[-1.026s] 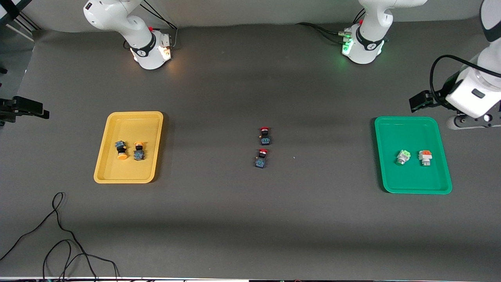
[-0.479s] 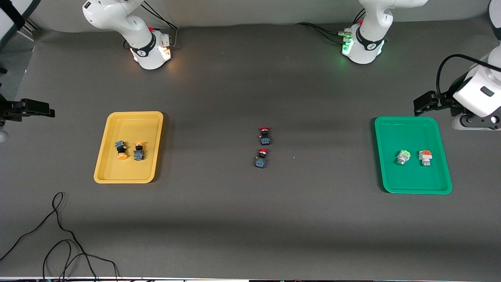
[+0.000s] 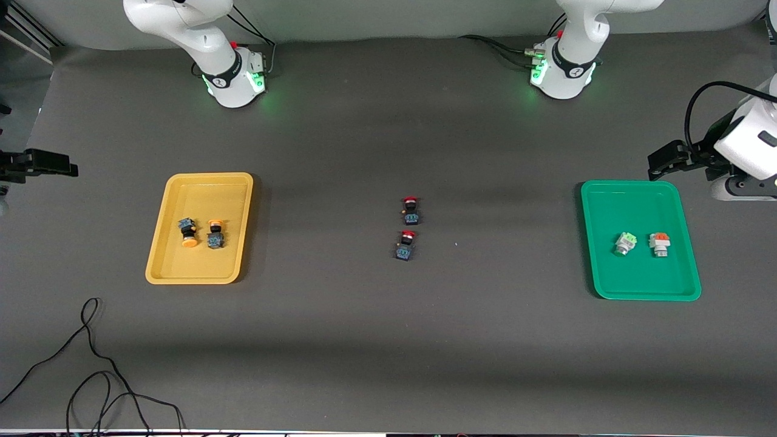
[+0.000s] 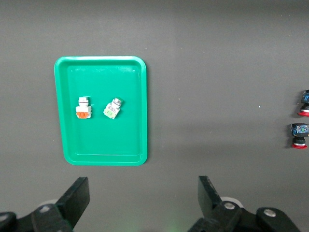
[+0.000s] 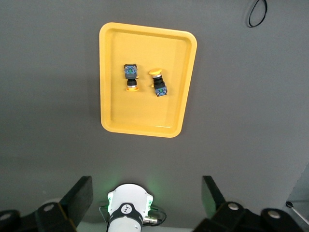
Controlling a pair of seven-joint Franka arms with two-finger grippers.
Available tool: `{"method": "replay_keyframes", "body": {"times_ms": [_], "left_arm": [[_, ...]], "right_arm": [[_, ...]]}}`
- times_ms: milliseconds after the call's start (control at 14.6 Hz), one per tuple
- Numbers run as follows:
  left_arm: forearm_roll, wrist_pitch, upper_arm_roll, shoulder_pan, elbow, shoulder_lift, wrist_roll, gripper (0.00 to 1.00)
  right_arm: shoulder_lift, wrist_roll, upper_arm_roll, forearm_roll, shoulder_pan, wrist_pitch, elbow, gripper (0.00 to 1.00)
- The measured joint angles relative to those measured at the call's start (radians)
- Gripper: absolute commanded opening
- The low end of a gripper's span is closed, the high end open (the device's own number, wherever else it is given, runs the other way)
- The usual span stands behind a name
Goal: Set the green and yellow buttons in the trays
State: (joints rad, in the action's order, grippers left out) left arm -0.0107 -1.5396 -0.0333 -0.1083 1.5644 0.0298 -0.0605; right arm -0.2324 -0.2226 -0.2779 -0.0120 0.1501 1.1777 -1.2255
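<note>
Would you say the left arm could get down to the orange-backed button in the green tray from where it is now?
Probably yes. The left gripper hangs open, high above the table beside the green tray, holding nothing. The orange-backed button lies uncovered, slightly apart from the green-backed button, with nothing above it.

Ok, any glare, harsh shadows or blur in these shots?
Front view: even light, soft dark bands across the table, green glow at both arm bases, no glare. Left wrist view: green tray sharp, left gripper fingers soft. Right wrist view: yellow tray crisp, faint sheen.
</note>
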Motion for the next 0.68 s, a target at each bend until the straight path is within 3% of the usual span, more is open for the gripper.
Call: {"method": "replay_keyframes", "body": {"times_ms": [137,410,684], "left_arm": [[0.000,0.000,0.000,0.000,0.000,0.000,-0.001,1.00],[0.000,0.000,-0.002,0.000,0.000,0.000,-0.003,1.00],[-0.001,0.000,-0.006,0.006,0.000,0.001,-0.004,1.00]], "right_arm": [[0.070,0.034,0.125,-0.033,-0.076,0.060,-0.081,1.00],[0.230,0.042,0.156,-0.039,-0.110,0.221,-0.325,1.00],[0.266,0.043,0.188,-0.039,-0.145,0.260,-0.363,1.00]]}}
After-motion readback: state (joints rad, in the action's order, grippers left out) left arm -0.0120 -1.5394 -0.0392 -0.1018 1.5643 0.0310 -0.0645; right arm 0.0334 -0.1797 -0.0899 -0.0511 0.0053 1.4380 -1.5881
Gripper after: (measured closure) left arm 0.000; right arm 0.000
